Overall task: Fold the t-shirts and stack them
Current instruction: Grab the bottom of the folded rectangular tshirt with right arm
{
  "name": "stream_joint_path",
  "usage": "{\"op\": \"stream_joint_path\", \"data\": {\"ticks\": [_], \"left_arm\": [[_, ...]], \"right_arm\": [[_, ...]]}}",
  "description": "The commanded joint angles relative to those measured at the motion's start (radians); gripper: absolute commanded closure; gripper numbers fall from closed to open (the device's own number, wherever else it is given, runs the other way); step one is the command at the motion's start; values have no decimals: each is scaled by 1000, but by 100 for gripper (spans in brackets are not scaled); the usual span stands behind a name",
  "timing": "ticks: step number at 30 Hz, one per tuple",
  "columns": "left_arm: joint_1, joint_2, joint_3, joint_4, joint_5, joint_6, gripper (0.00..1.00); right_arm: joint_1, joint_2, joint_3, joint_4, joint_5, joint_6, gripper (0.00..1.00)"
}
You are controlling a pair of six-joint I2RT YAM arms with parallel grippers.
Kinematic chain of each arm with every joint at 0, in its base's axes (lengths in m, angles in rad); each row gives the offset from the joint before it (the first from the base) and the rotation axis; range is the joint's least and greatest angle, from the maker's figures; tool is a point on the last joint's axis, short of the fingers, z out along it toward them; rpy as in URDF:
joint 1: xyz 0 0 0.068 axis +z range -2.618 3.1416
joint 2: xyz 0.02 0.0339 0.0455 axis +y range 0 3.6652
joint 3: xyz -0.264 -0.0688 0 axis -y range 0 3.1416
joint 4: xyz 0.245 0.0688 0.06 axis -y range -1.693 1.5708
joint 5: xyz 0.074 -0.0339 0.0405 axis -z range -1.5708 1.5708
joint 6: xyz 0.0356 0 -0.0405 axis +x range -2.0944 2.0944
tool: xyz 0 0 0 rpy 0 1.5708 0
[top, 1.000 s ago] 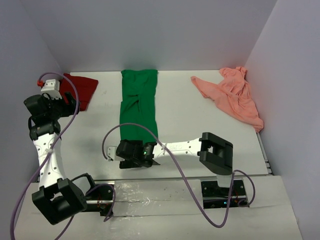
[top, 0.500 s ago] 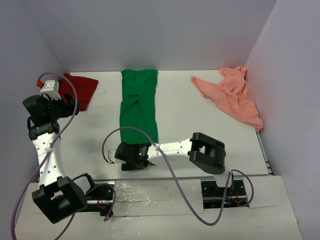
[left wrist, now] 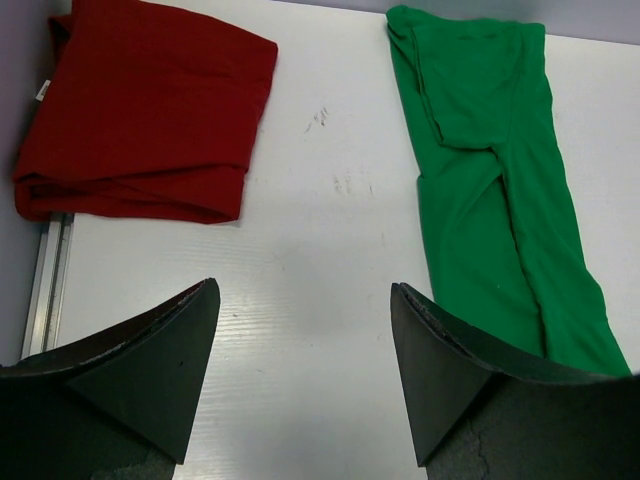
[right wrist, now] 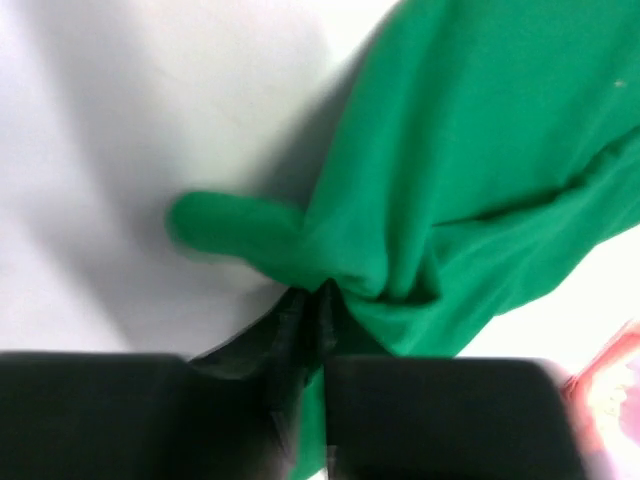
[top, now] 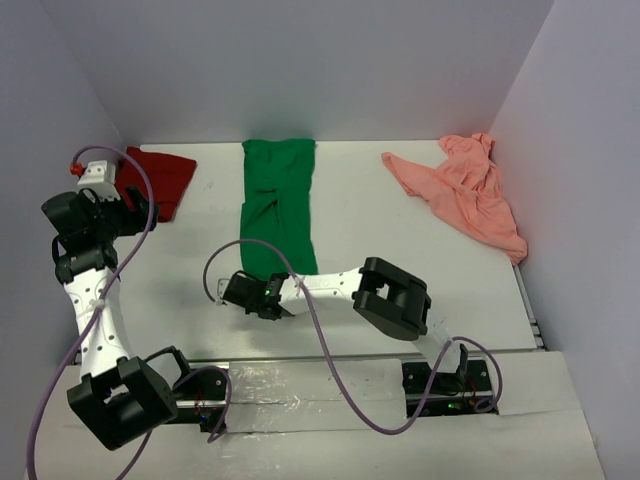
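Top external view: green t-shirt (top: 278,205) lies mid tabletop (top: 380,240), reaching far edge; right tool (right wrist: 318,300) pinched tight on its near hem; left tool (left wrist: 302,295) spread wide, empty, near red t-shirt (left wrist: 150,110) at far-left corner; salmon-pink t-shirt (top: 470,195) at far-right corner.

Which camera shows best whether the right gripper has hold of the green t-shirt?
Right wrist: the right gripper is shut on a bunched fold of the green t-shirt. Top external shows the gripper at the shirt's near end, its fingers hidden. Left wrist shows most of the shirt, not the grip.
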Motion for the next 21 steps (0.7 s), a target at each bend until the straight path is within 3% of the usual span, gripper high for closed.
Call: {"op": "stream_joint_path", "data": {"ticks": [1,8,14,21], "left_arm": [[12,-17,18,1,35,6,22],[18,-17,16,-1,46,6,22],[19,-8,21,-4,55,8,22],[21,5,33,-31,74,14,22]], "right_arm": [[-27,77,-10,-160,-96,48,98],[-24,30,-24,-218,-142,64,100],[48,-97,-28,-296,-224,86,100],[137,-174,22,-445,-465,104,100]]}}
